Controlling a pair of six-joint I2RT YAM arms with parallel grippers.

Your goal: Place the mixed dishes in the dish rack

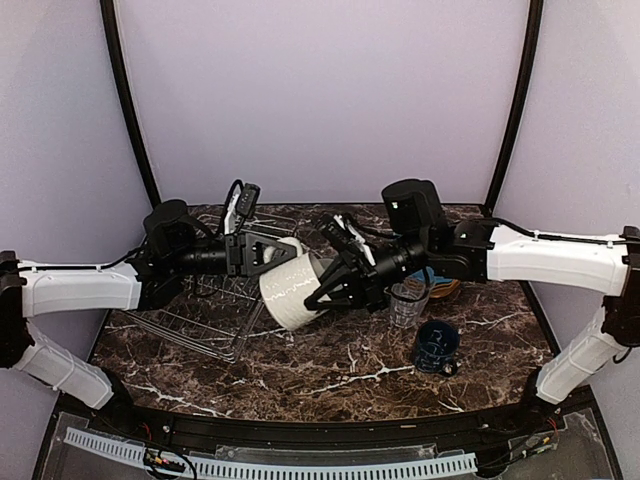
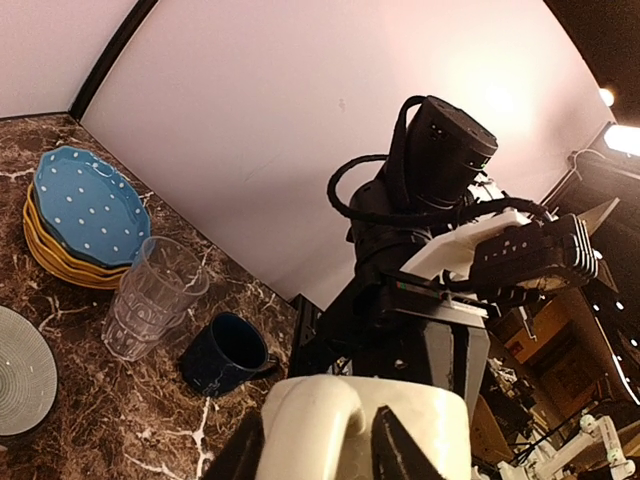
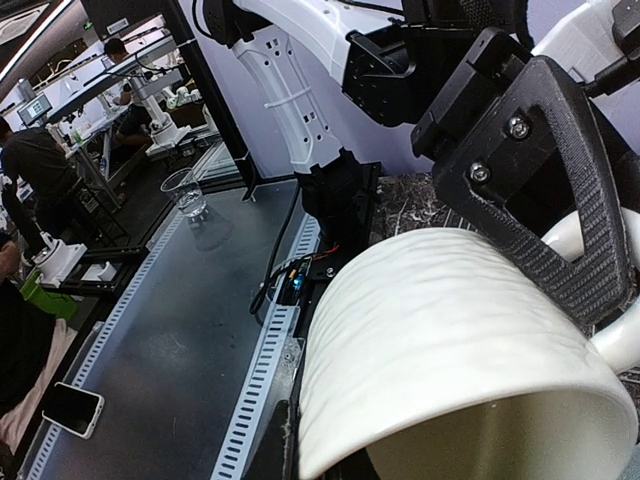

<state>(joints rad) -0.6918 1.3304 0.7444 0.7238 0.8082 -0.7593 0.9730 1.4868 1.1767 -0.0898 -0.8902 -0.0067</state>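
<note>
The cream mug (image 1: 293, 287) hangs tilted in mid-air over the right edge of the silver wire dish rack (image 1: 205, 318). My left gripper (image 1: 262, 255) is closing on its handle (image 2: 330, 420), with one finger (image 2: 402, 452) on each side. My right gripper (image 1: 330, 288) grips the mug's rim wall from the other side. In the right wrist view the ribbed mug (image 3: 460, 340) fills the lower right and my right gripper (image 3: 330, 462) barely shows. The clear ribbed glass (image 1: 407, 303), the dark blue mug (image 1: 436, 347) and the plate stack (image 1: 442, 287) stand at the right.
In the left wrist view the blue dotted plate (image 2: 88, 205) lies on the mustard-yellow plates (image 2: 55, 255). Beside them stand the glass (image 2: 150, 295) and the dark blue mug (image 2: 225, 355). A pale patterned dish (image 2: 20, 372) is at the left edge. The right arm (image 2: 440, 190) is close ahead.
</note>
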